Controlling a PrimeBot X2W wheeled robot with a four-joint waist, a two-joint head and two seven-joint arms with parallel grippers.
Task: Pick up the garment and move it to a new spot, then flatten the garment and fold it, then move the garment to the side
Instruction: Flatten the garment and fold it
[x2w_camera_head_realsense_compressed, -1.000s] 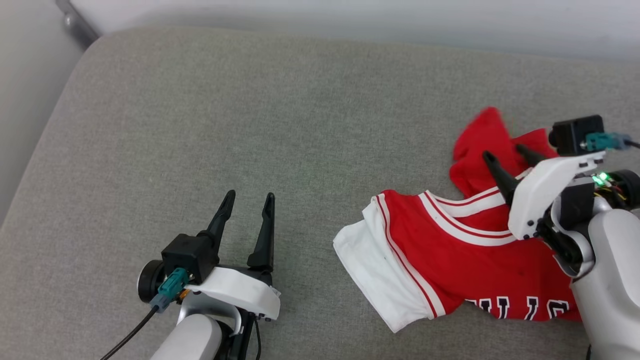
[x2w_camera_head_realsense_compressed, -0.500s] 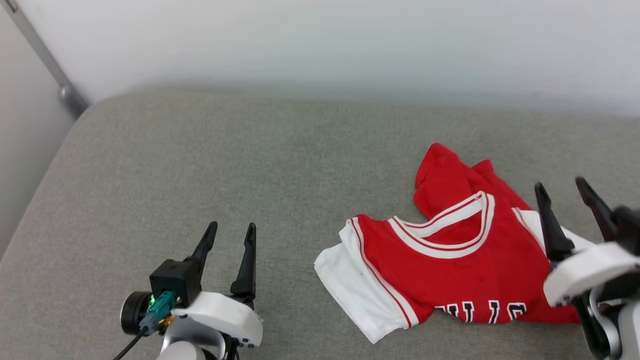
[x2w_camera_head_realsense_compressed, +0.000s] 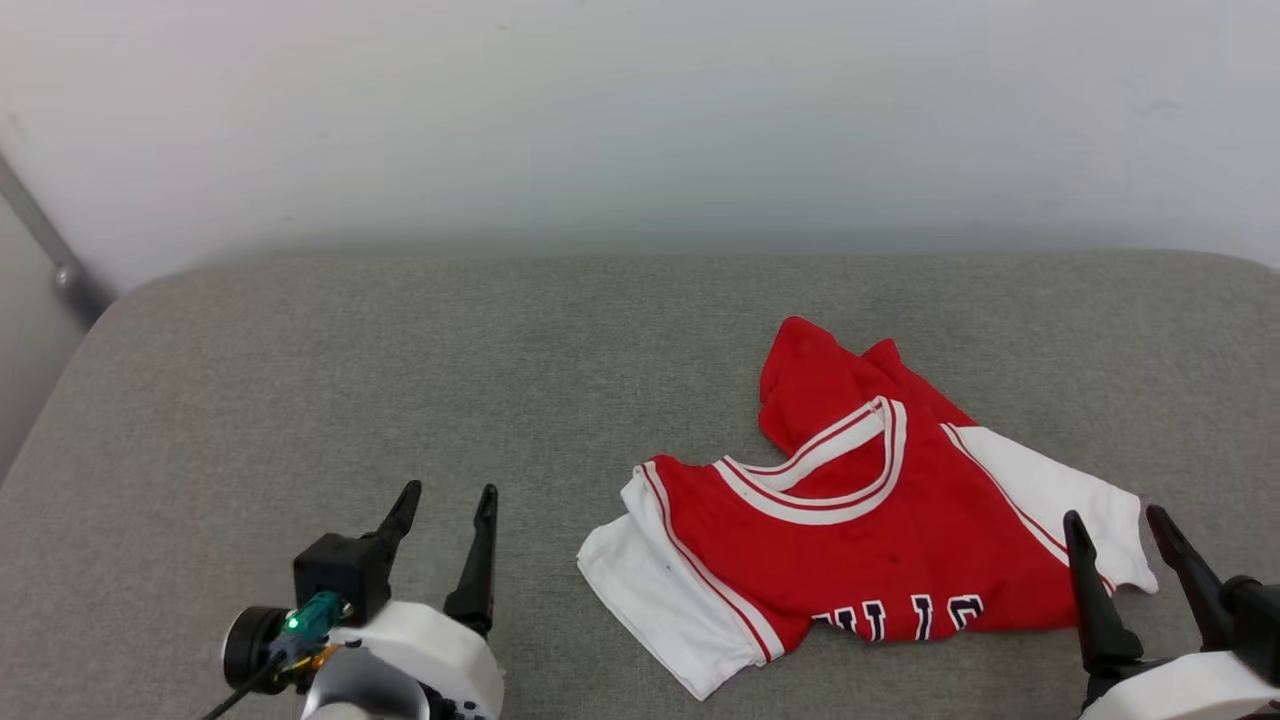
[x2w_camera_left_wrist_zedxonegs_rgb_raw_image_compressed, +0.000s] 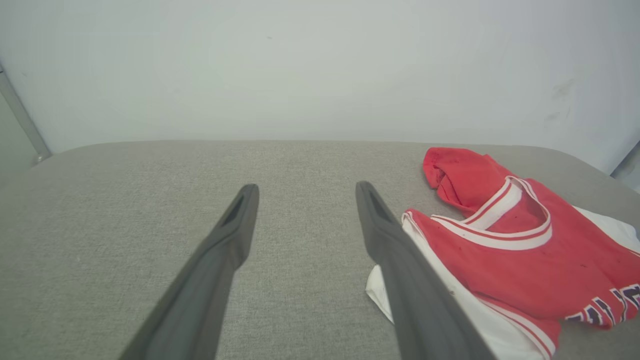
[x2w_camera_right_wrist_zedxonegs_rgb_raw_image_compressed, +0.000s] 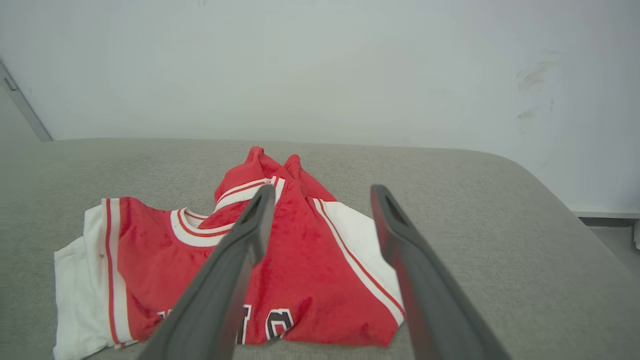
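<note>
The garment (x2w_camera_head_realsense_compressed: 860, 540), a red jersey with white sleeves, striped collar trim and black-and-white lettering, lies rumpled on the right half of a grey cushion (x2w_camera_head_realsense_compressed: 400, 380). A red part is bunched behind the collar. It also appears at the right of the left wrist view, garment (x2w_camera_left_wrist_zedxonegs_rgb_raw_image_compressed: 520, 260), and spread before my right fingers, garment (x2w_camera_right_wrist_zedxonegs_rgb_raw_image_compressed: 300, 270). My right gripper (x2w_camera_head_realsense_compressed: 1115, 525) stands open at the lower right, just beside the jersey's white right sleeve, holding nothing. My left gripper (x2w_camera_head_realsense_compressed: 447, 497) stands open at the lower left, well apart from the jersey, with nothing in it.
A pale wall (x2w_camera_head_realsense_compressed: 640, 120) rises behind the cushion. A grey metal pole (x2w_camera_head_realsense_compressed: 45, 240) leans at the far left. The cushion's rounded right edge (x2w_camera_right_wrist_zedxonegs_rgb_raw_image_compressed: 575, 210) drops off toward the floor.
My right gripper has come off the jersey's collar area and drawn back to the lower right, open. The camera has tilted up, showing more wall. The jersey's right sleeve now lies uncovered.
</note>
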